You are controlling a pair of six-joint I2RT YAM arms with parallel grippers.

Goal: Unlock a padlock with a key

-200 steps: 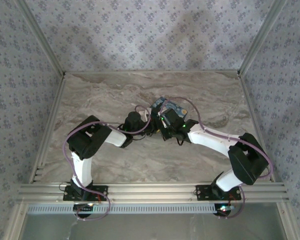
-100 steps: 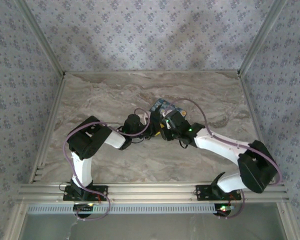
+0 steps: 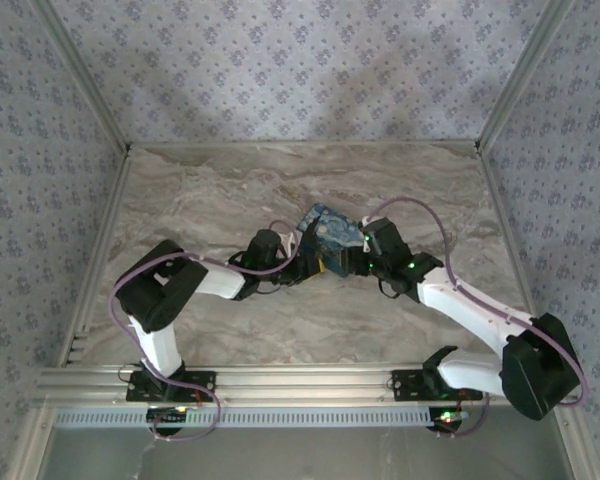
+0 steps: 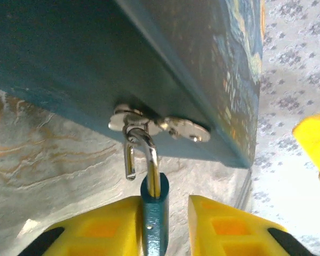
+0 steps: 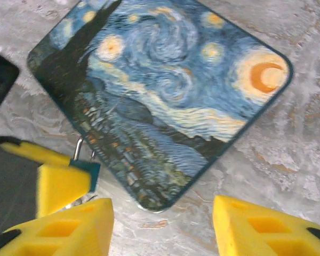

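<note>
A teal padlock (image 4: 154, 216) hangs by its silver shackle (image 4: 145, 154) from the metal hasp (image 4: 165, 127) of a blue box (image 4: 122, 53) with a starry-night lid (image 5: 160, 90). One shackle end hangs free of the body. My left gripper (image 4: 164, 205) straddles the padlock body: its left pad touches the body and a gap shows at the right pad. My right gripper (image 5: 161, 205) stands open over the box's near corner with nothing between its fingers. From the right wrist the padlock (image 5: 90, 170) peeks out beside the left gripper's yellow finger (image 5: 61, 184). I cannot make out the key.
The box (image 3: 330, 232) lies mid-table on the marble top (image 3: 210, 190), with both grippers meeting at its near side, the left gripper (image 3: 302, 265) and the right gripper (image 3: 348, 255). Patterned walls close in the left, right and far sides.
My right gripper has opened and its arm has drawn back a little to the right. The left gripper's jaws have parted from the padlock.
</note>
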